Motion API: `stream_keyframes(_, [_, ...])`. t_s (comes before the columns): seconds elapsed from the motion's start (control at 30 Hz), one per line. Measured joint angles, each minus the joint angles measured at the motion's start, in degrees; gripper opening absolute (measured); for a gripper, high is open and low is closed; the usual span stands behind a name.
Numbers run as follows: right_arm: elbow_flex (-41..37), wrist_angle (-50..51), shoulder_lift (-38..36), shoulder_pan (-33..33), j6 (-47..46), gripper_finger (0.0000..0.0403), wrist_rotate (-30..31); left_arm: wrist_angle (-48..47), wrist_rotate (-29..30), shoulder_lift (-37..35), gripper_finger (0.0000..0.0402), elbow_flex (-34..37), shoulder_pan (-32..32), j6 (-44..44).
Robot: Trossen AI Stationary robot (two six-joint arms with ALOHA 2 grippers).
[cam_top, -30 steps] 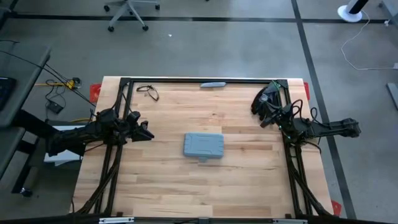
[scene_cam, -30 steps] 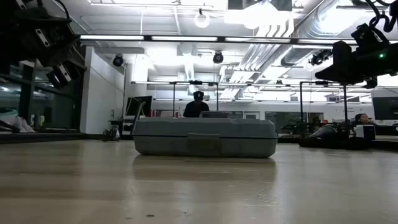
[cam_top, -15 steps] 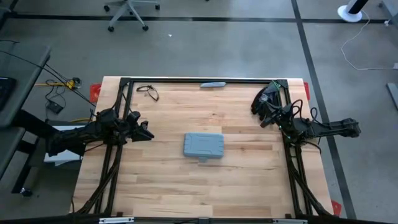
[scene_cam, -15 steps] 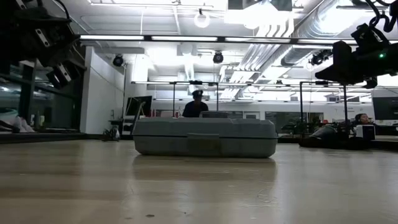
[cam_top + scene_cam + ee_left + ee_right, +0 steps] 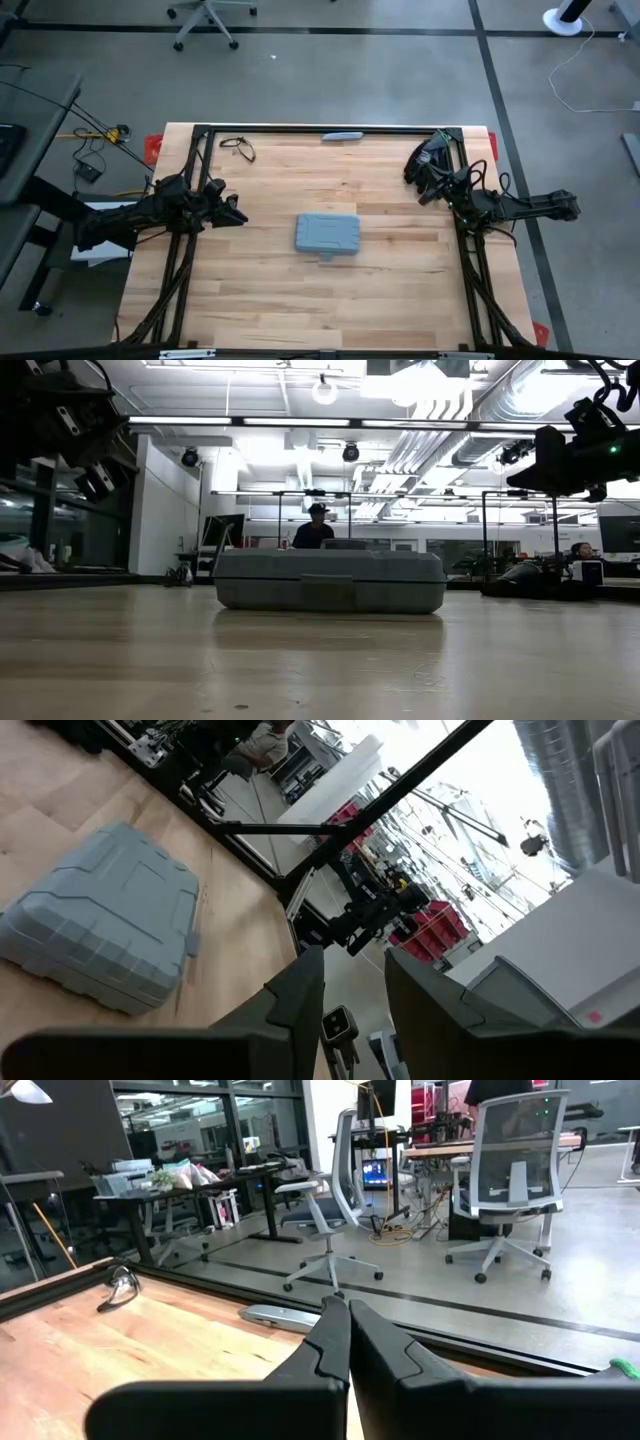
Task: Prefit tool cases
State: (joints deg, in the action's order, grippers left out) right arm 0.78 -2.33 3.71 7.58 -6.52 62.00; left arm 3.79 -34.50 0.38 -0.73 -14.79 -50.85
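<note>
Grey-blue and shut, the tool case [image 5: 327,234] lies flat near the middle of the wooden table [image 5: 270,290] from above, handle tab toward the near edge. The left gripper [image 5: 236,215] hovers well to its left, the right gripper [image 5: 421,168] near the far right corner. At table height, the case [image 5: 330,581] sits alone, a person [image 5: 315,528] behind. The left wrist camera shows parted fingers [image 5: 300,1000] holding nothing, case [image 5: 100,920] beyond. The right wrist camera shows fingers [image 5: 330,1335] pressed together, empty.
</note>
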Motion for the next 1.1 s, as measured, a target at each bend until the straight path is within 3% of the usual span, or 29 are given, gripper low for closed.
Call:
stream_keyframes(0.87, [-0.02,-0.02,0.01,0.0,0.08,0.0,0.0,0.0,0.04,-0.01,0.0101,0.0,-0.02,0.0])
stream_keyframes(0.93, [-0.02,-0.02,0.0,0.02,-0.01,0.0,0.01,-0.02,3.57,0.04,0.0101,0.0,-0.03,-0.35])
stream_keyframes(1.1, [-0.01,-0.01,0.02,0.01,-0.01,0.0,0.0,-1.11,22.98,0.42,0.0101,0.02,-0.2,2.9])
